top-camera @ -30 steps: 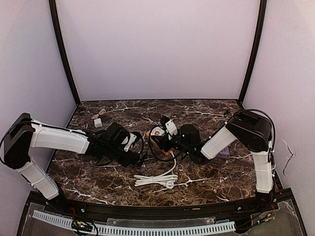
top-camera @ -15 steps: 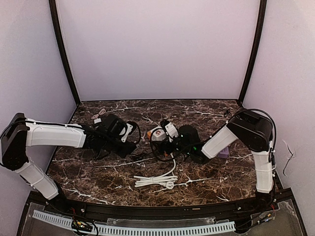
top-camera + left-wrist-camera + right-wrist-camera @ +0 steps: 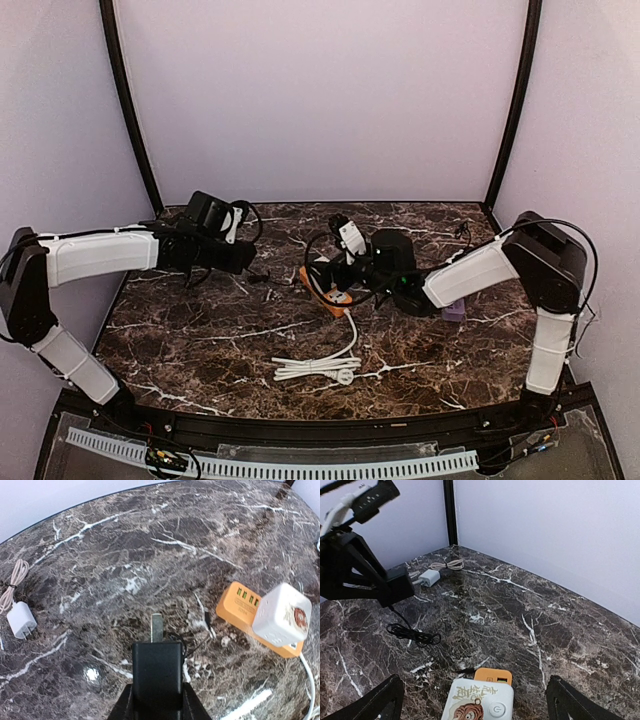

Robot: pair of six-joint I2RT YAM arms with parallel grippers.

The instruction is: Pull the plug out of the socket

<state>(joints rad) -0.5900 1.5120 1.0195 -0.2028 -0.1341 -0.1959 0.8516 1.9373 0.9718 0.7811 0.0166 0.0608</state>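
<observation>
We are seeing the left arm's fingers [image 3: 122,710] pinching the black plug [image 3: 156,672] from both sides, its bare metal prong pointing forward. The plug is hanging above the marble surface [image 3: 125,545], free of any socket and well apart from the orange power strip [image 3: 239,608]. The right arm's fingers [image 3: 380,700] are standing spread wide, with the white cube socket [image 3: 479,704] sitting between them on the strip; we cannot tell whether they are touching it. A white charger [image 3: 21,620] is lying toward the far left, and a white cord [image 3: 318,368] is lying coiled near the front.
</observation>
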